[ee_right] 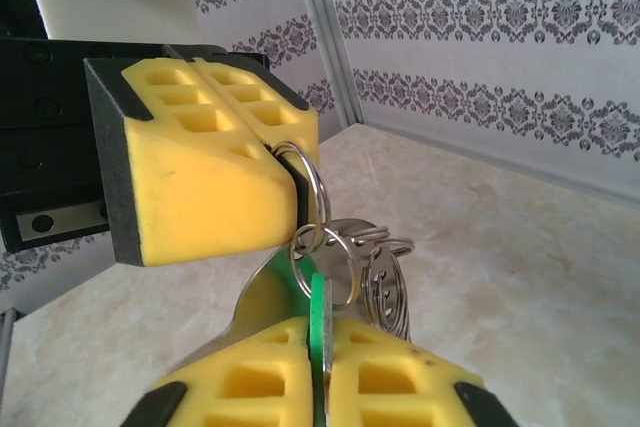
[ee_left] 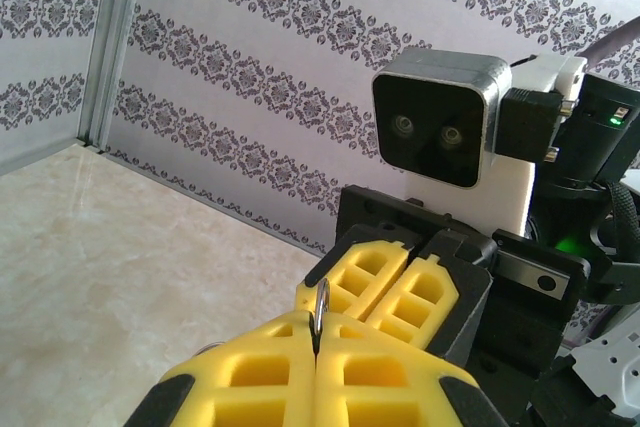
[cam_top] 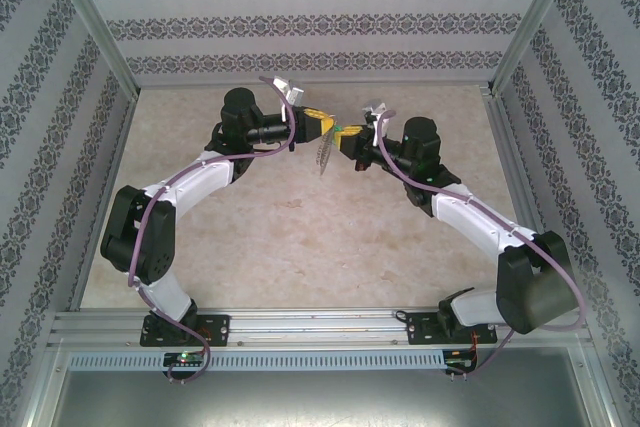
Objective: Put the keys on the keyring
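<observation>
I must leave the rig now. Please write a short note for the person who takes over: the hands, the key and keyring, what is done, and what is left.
Hands: the left hand is shut on the keyring, at its top ring. The right hand is shut on the green head of the key.
Where: both things are in the air above the table, with the hands tip to tip.
Done: key and keyring are lifted and brought together.
Left: a small ring overlaps the key head, but I cannot tell if the key is threaded. Check this, finish threading, then release.
</observation>
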You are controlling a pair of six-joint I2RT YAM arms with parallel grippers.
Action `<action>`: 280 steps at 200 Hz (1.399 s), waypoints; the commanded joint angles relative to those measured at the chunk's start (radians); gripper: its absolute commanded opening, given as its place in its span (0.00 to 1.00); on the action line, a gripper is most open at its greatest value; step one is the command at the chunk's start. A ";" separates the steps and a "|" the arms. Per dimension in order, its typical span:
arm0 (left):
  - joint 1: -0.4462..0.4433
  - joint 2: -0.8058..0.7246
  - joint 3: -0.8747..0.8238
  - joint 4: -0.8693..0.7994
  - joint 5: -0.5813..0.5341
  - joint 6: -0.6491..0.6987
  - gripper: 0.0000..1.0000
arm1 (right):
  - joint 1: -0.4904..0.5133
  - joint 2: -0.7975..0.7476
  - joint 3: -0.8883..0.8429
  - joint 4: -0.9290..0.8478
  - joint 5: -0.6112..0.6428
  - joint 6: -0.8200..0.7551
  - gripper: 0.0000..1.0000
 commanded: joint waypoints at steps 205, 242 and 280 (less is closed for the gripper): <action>-0.016 -0.029 0.036 0.098 0.054 -0.057 0.00 | -0.047 0.114 0.132 -0.038 -0.321 0.039 0.00; -0.016 -0.025 0.028 0.145 0.054 -0.089 0.00 | -0.029 0.130 0.144 -0.041 -0.342 0.041 0.00; -0.016 -0.023 0.025 0.143 0.052 -0.086 0.00 | -0.055 0.113 0.110 -0.027 -0.335 0.053 0.00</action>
